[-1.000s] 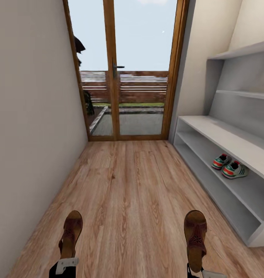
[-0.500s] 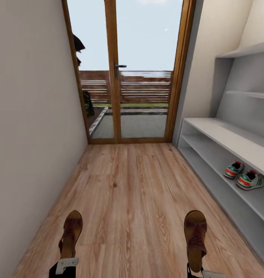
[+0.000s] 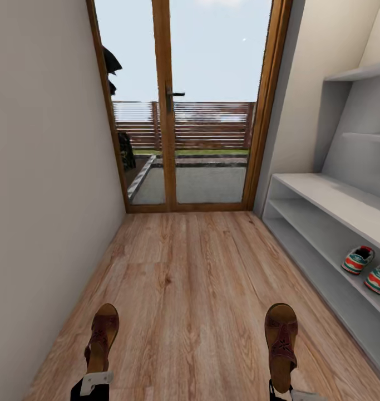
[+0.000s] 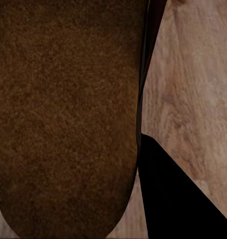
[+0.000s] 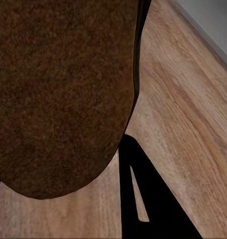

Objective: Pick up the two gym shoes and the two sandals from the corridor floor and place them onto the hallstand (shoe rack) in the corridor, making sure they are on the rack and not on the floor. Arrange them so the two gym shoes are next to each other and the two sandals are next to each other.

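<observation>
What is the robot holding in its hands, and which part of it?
A brown sandal in each gripper: the left sandal in the left, the right sandal in the right. Each is gripped at its heel end, toes pointing forward; the fingertips themselves are hidden.

We are in a home's entry corridor: wood-plank floor [image 3: 184, 278], glazed door [image 3: 206, 106] (fenced yard beyond), and, right of the door, a grey hallstand [image 3: 323, 223].

Gym shoes [image 3: 368, 268] on hallstand [image 3: 323, 196] shelf (lower, seemingly), right of floor [image 3: 190, 278].
</observation>
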